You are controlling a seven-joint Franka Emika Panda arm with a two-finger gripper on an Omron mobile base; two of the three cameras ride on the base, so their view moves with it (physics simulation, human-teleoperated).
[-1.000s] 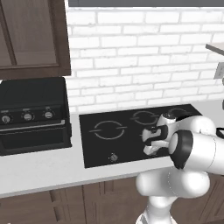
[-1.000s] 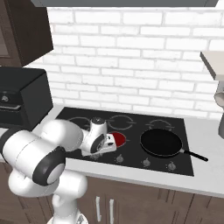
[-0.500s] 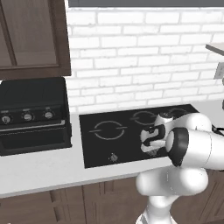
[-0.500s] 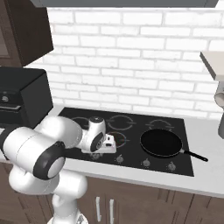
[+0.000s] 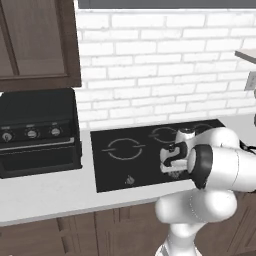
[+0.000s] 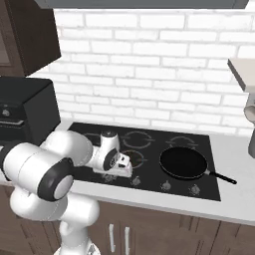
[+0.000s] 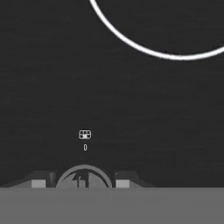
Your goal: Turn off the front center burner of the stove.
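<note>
The stove is a black glass cooktop set in the counter. Its front center burner appears as a dark grey-ringed zone with no red glow, just right of my hand. My gripper points down at the stove's front edge; the left base view has the gripper partly behind my forearm. In the hand view the gripper is shut on a round grey knob, one fingertip on each side. A small burner icon and a "0" mark sit just beyond the knob.
A black frying pan rests on the right front burner, handle pointing right. More knobs line the stove's front edge. A boxy black countertop oven stands left of the stove. White brick wall behind.
The red glow beside my hand in the right base view has gone out. The hand has rolled slightly over the knob and stayed at the stove's front edge.
</note>
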